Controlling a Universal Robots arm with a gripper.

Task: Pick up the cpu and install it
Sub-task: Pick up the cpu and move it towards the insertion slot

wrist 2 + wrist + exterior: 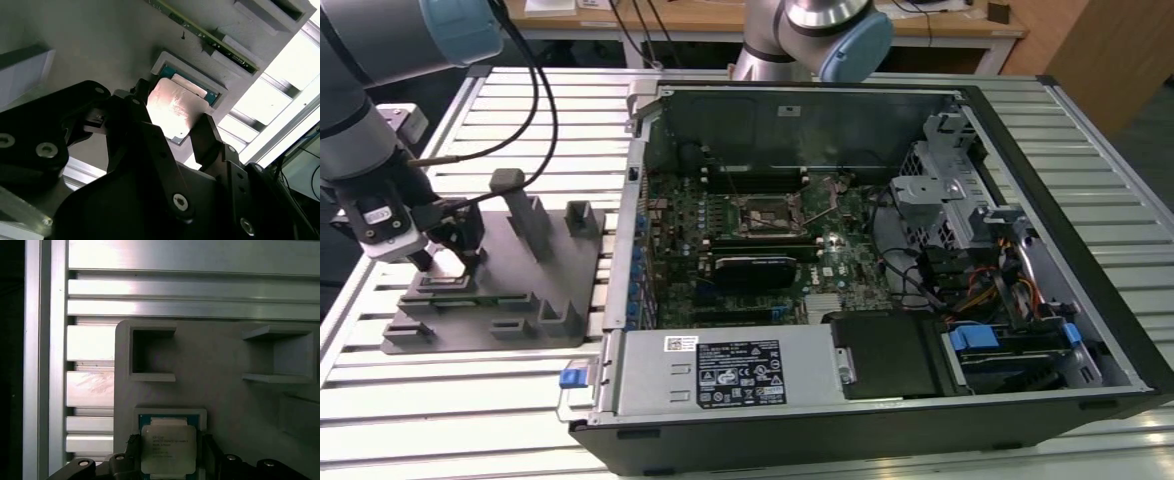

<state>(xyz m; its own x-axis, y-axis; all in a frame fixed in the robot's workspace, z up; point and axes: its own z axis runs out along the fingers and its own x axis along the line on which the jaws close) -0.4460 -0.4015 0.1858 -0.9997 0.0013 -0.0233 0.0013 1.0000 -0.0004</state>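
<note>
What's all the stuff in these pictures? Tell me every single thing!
cpu: one, silvery, lying in a recess of the fixture.
fixture: one, grey, with upright posts, on the table at the exterior view's left.
computer case: one, black, open, lying on the table beside the fixture.
motherboard: one, green, inside the case.
cpu socket: one, silvery frame, in the middle of the motherboard.
power supply: one, silver with a label, in the case's corner nearest the exterior camera.
table: one, silvery slats, under everything.
robot arm: two, grey with blue caps, one above the fixture, one behind the computer case.
gripper: one, black, low over the fixture, right at the cpu.
</note>
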